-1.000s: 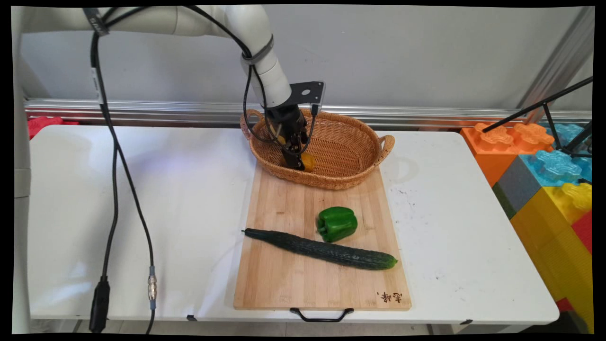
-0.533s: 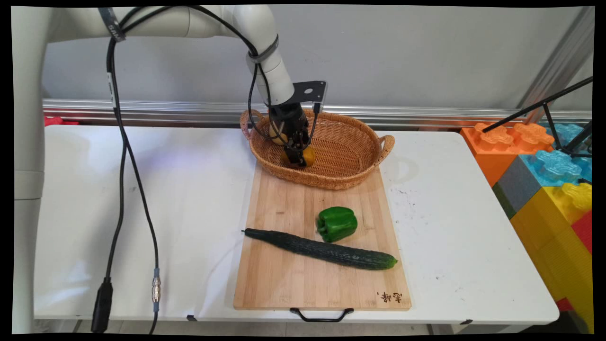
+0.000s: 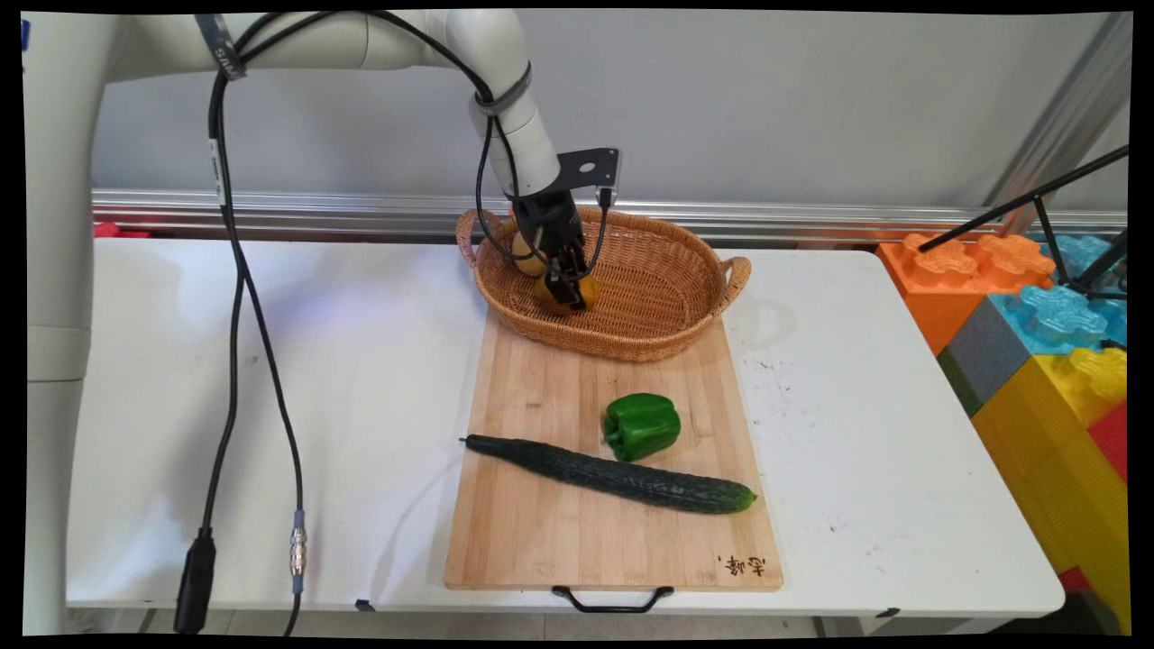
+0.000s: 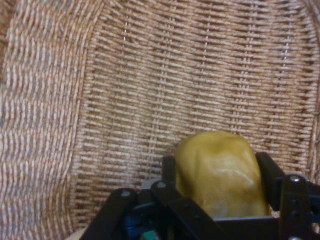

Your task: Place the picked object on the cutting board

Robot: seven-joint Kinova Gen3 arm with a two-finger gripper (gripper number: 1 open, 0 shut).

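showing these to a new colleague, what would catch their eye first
The black hand is down inside the wicker basket at the far end of the wooden cutting board, shut on a yellow fruit; a second pale, rounded item sits just behind it in the basket. Nearer the camera, a green bell pepper and a long dark cucumber lie on the board. Bright toy-brick blocks stand at the table's right end.
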